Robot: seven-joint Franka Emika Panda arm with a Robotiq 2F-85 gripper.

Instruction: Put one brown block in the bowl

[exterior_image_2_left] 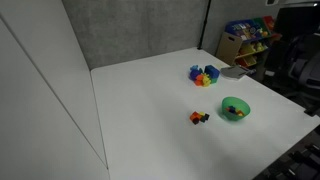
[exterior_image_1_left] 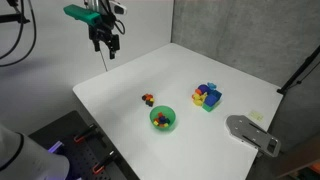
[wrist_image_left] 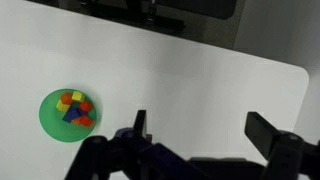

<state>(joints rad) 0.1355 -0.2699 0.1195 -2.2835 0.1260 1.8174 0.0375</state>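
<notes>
A tiny dark-brown block (exterior_image_1_left: pixel 146 98) lies on the white table in a small cluster with a red and an orange-yellow cube; it also shows in an exterior view (exterior_image_2_left: pixel 199 118). The green bowl (exterior_image_1_left: pixel 170 125) stands just beside the cluster and holds a few coloured blocks; it shows in both exterior views (exterior_image_2_left: pixel 243 110) and at the left of the wrist view (wrist_image_left: pixel 48 118). My gripper (exterior_image_1_left: pixel 105 45) hangs high near the table's left corner, well away from the blocks. Its fingers (wrist_image_left: pixel 203 130) are open and empty. The brown block is out of the wrist view.
A loose pile (exterior_image_1_left: pixel 214 101) of coloured blocks sits beyond the bowl, also in an exterior view (exterior_image_2_left: pixel 204 75). A grey flat object (exterior_image_1_left: pixel 250 132) lies at the table's edge. Shelves with clutter (exterior_image_2_left: pixel 250 40) stand behind the table.
</notes>
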